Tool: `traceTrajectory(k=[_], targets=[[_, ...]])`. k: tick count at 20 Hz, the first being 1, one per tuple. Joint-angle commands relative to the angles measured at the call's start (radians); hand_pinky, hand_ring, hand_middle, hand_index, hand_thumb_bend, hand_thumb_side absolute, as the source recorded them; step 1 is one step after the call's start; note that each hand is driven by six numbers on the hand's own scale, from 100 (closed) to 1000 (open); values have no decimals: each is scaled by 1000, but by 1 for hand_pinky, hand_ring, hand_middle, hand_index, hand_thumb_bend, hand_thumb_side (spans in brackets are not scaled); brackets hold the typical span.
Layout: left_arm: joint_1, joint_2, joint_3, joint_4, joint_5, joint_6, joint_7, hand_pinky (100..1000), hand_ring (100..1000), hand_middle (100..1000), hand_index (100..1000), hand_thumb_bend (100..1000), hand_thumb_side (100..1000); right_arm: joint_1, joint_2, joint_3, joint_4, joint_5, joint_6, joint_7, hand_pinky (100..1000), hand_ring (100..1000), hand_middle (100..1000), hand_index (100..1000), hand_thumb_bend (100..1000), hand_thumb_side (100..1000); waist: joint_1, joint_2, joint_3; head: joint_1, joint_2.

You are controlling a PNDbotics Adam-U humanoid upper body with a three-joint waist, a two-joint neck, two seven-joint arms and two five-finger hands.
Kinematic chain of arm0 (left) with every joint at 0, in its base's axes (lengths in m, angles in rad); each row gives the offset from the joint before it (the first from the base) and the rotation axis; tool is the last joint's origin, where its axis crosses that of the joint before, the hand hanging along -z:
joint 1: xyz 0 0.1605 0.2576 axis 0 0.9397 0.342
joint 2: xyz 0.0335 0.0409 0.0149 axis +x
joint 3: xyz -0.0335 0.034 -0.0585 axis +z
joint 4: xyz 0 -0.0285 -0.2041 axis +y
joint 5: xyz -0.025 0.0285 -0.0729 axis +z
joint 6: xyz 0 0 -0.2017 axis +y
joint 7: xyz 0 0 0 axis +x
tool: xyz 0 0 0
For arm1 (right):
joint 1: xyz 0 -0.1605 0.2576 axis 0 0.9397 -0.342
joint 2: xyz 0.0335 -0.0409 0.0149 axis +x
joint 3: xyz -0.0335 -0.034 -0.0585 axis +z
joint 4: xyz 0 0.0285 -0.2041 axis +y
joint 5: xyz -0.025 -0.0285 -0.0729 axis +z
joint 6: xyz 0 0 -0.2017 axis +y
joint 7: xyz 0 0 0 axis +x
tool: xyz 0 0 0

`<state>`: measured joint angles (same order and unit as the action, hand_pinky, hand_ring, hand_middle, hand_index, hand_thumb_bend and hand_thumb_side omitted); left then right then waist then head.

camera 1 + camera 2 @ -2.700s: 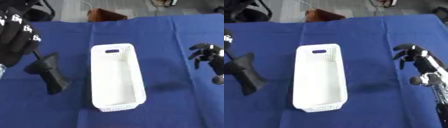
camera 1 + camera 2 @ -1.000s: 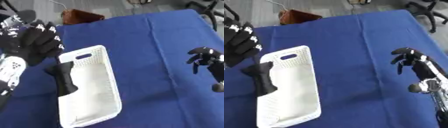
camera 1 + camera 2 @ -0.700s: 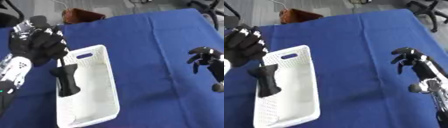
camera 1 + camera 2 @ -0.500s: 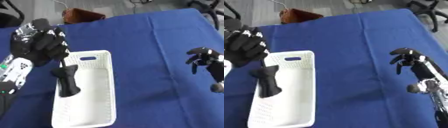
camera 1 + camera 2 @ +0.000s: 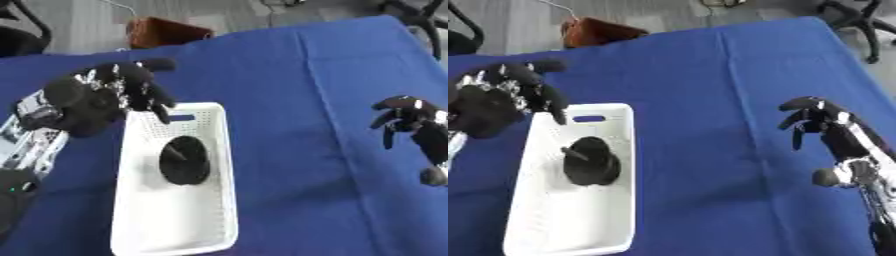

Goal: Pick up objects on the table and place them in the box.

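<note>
Inside the white box (image 5: pixel 223 165) on the blue table (image 5: pixel 297 75) lies a black object (image 5: pixel 185 160) (dark, rounded). Above the box's far left corner, the left hand (image 5: pixel 92 100) hangs spread, holding nothing. Far right, the right hand (image 5: pixel 824 122) hovers, fingers loosely curled downward, empty.

A matt blue cloth (image 5: pixel 289 75) covers the table. The white box (image 5: pixel 214 200) looks like perforated plastic with a slight sheen. The dark object (image 5: pixel 185 161) inside appears matt black, as do both hands' casings, left (image 5: pixel 92 102) and right (image 5: pixel 833 127).
</note>
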<state>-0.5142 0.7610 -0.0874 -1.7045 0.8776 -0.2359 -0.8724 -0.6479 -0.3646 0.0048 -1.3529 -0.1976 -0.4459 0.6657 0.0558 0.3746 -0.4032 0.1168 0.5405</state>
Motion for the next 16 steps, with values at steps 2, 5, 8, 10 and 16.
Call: traceTrajectory(k=[2,5,8,10,16], targets=[[0,11,-5,-37,-12,-48,-34,772,849,1000,898,246,740,-5,-7,-10,-19,3,-232,241,347,627,746,812,1000,541,-1,-33,4,3,-13],[7,11,-6,-57,-12,-59,-35,785,851,1000,898,218,734,2,-8,-11,-22,4,-224,241,346,627,746,811,1000,541,1,-41,14,-1,-16],[26,13,-4,-98,-14,-88,-35,793,852,1000,900,170,714,15,-8,-14,-27,4,-212,241,345,627,746,811,1000,541,1,-57,37,-10,-20],[48,19,2,-146,-12,-123,-35,800,853,1000,897,120,691,26,-11,-18,-30,4,-203,241,345,626,745,811,1000,541,1,-68,59,-20,-24],[197,70,40,-291,98,-292,-35,782,846,1000,893,100,634,102,-29,-44,-43,2,-159,241,342,624,744,810,1000,541,6,-128,172,-74,-8]])
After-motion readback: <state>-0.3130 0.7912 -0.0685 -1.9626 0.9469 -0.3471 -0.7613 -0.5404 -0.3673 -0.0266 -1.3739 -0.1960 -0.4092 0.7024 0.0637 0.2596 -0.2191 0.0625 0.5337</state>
